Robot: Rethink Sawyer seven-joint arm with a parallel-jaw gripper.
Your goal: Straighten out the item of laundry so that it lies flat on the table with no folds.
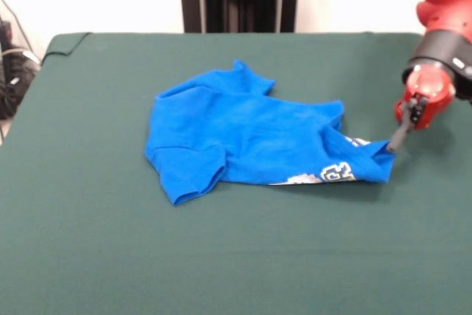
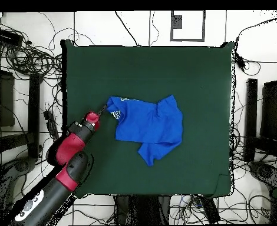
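The table [image 1: 236,271] reaches closest to us in the front view, a broad spread of dark green with room on every side. Near its middle lies the shirt [image 1: 243,134], bright blue and rumpled: one sleeve juts toward us, another bunches at the far edge, and the hem is turned over so that a strip of the white and yellow lettering [image 1: 335,173] shows along the near border. From above, the shirt [image 2: 148,122] sits a little off centre, well clear of all table edges.

The arm [image 2: 67,154] comes in from the side, and the gripper [image 1: 394,140] meets the corner of the shirt next to the lettering. Its tip is at the cloth, and it is clamped on that corner.

We judge that the unfolding is under way, with the folded hem being worked. The next move calls for drawing that corner outward, away from the shirt's body, low over the table, so the turned-over part opens.
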